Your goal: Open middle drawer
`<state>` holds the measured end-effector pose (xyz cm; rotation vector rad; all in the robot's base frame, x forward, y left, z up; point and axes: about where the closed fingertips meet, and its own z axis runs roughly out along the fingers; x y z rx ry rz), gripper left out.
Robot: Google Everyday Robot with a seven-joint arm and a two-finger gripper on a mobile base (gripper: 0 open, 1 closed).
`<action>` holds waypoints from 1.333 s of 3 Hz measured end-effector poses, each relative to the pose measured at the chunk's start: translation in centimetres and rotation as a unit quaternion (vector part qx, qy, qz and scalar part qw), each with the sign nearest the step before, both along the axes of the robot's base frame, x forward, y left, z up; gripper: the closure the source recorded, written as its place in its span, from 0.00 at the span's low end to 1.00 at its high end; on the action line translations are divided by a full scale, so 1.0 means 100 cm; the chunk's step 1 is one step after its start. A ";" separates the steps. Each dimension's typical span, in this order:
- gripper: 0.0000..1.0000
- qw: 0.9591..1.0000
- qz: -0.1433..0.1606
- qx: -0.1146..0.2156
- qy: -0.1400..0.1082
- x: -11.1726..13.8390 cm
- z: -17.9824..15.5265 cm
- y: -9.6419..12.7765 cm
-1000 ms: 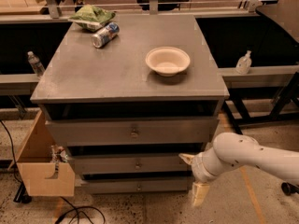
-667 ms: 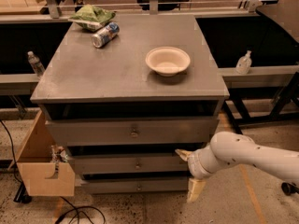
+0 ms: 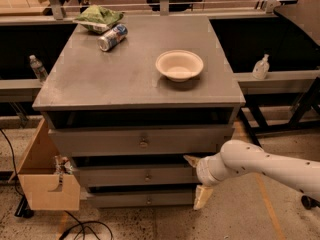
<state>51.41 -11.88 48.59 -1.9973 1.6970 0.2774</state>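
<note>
The middle drawer (image 3: 120,177) is a grey front with a small brass knob (image 3: 147,176). It sits between the taller top drawer (image 3: 100,143) and the slim bottom drawer (image 3: 125,200) of a grey cabinet, and it looks shut. My gripper (image 3: 197,179) is on a white arm coming in from the right. It is in front of the right end of the middle drawer, to the right of the knob. Its two cream fingers are spread apart, one high (image 3: 191,160) and one low (image 3: 202,196), holding nothing.
On the cabinet top (image 3: 120,79) stand a cream bowl (image 3: 179,65), a lying can (image 3: 112,37) and a green bag (image 3: 97,16). A cardboard box (image 3: 47,186) stands at the cabinet's left. Black cables (image 3: 80,229) lie on the floor. Bottles (image 3: 37,68) (image 3: 260,67) stand on side ledges.
My arm and gripper have shifted a little to the left, closer to the middle drawer's front. The drawers have not moved.
</note>
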 end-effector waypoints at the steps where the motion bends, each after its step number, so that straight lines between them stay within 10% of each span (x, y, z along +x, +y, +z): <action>1: 0.00 1.000 -0.003 -0.001 -0.009 0.007 -0.009 0.001; 4: 0.00 1.000 -0.013 0.002 -0.016 0.036 -0.038 -0.001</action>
